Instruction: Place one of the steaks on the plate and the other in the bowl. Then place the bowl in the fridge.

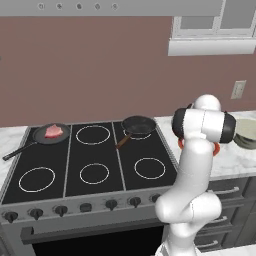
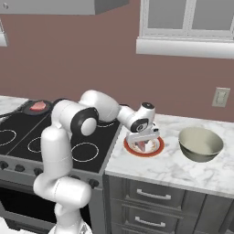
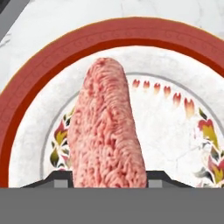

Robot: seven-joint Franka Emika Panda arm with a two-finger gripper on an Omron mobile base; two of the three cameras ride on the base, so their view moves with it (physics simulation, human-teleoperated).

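Your two-finger gripper (image 2: 143, 145) pinches a flat pink-red raw steak (image 3: 107, 131) by its edge, hanging just over the red-rimmed white plate (image 3: 35, 74); whether the meat touches it is unclear. It's soft, limp, probably slippery, so release low.

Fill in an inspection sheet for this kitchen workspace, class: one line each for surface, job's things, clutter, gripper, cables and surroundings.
Surface: marble counter beside a black stove.
Job's things: one steak between the fingers over the plate; whether it rests on it cannot be told. Second steak lies in the left frying pan. Bowl stands empty, right of the plate.
Clutter: second frying pan, empty, on the back right burner.
Gripper: gripper low over the plate, shut on the steak.
Cables: nothing seen.
Surroundings: brown wall, window, wall socket, drawers below.
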